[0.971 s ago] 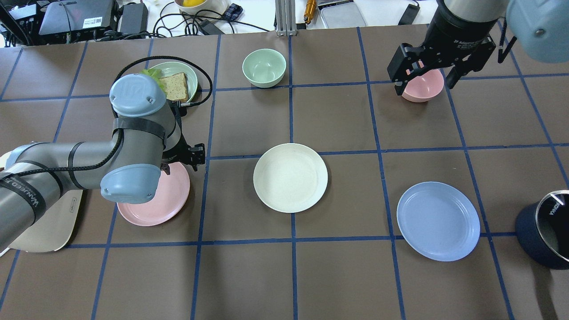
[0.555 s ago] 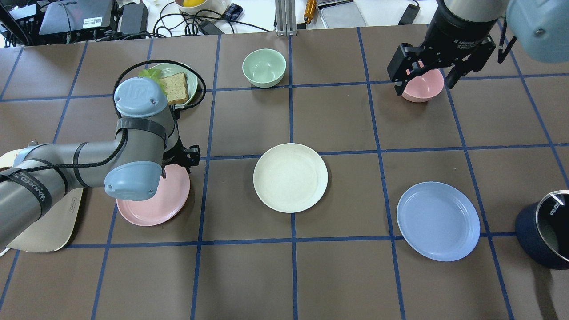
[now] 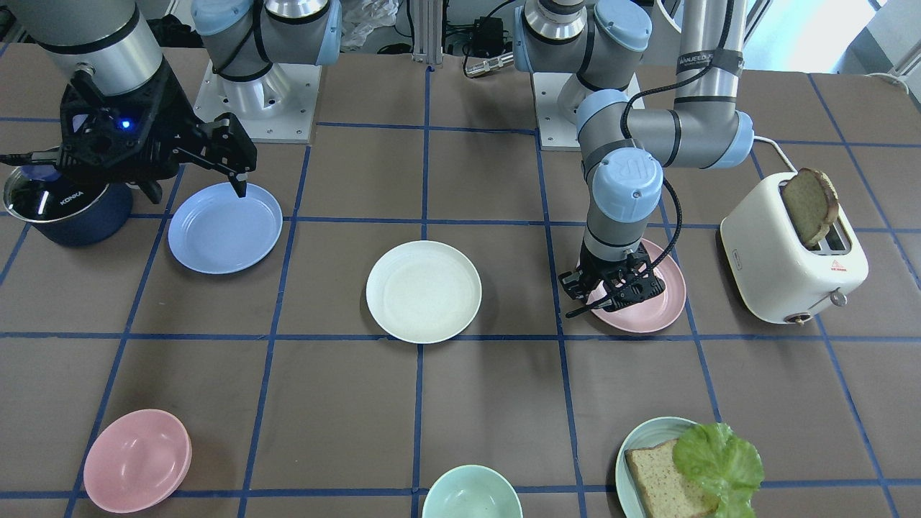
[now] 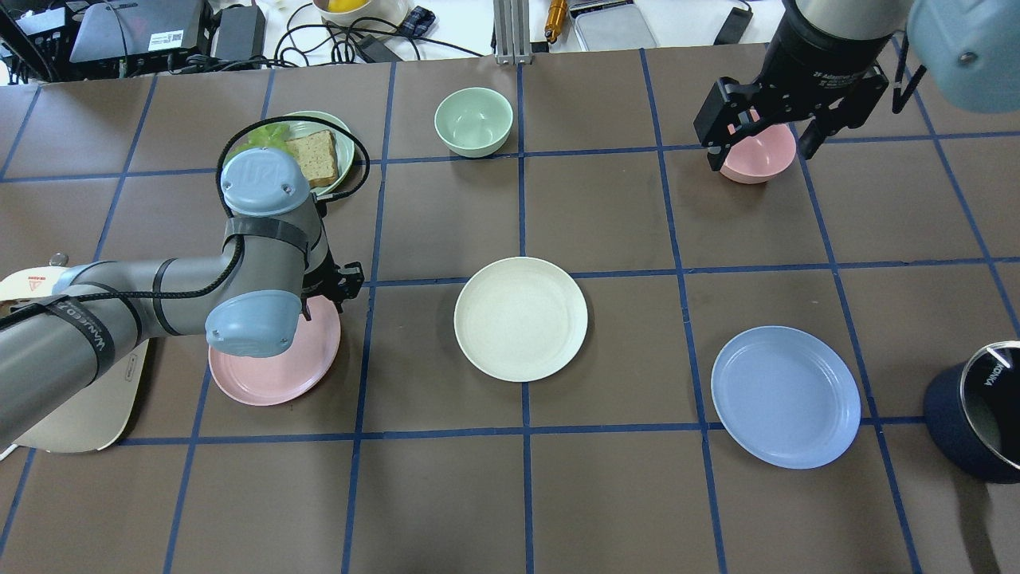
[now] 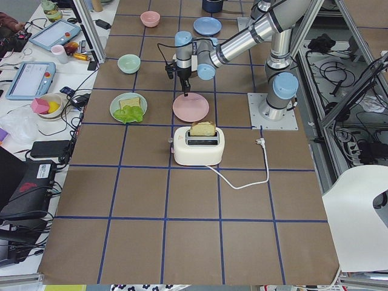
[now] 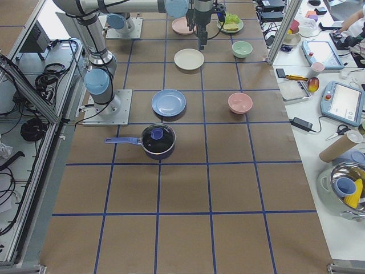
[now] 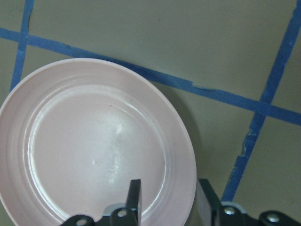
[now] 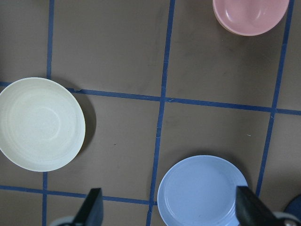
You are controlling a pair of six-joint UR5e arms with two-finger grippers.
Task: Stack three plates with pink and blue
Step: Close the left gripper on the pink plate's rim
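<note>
Outward of the left fingers, at the far left, a white toaster (image 3: 791,252) stands on the worktop (image 4: 606,207) with a bread slice (image 3: 811,205) sticking up from its slot. The left fingers (image 7: 135,200) are apart and straddle the rim of the pink plate (image 4: 271,375) on its side toward the cream plate. One finger hangs over the plate's floor, the other outside the rim over bare worktop near a blue tape line; whether either touches the plate cannot be told. The plate lies flat, and in the overhead view the arm's wrist and elbow cap hide part of it. Ahead of these fingers, farther from the robot, sits a pale teal plate (image 4: 344,140) carrying bread (image 4: 312,155) and lettuce (image 3: 716,457), with the arm's black cable (image 4: 368,162) looping around it. Right of the left fingers, across one tape line, the cream plate (image 4: 520,317) lies flat, and a green bowl (image 4: 473,121) stands well beyond it. Farther right lies the blue plate (image 4: 785,396), apart from the other two. The right fingers (image 8: 92,209) are spread wide, high over the worktop. Their camera looks down on the blue plate just below them, the cream plate off to their left, and a pink bowl (image 4: 761,155) ahead. A lidded navy pot (image 6: 158,142) stands right of them, beside the blue plate.
</note>
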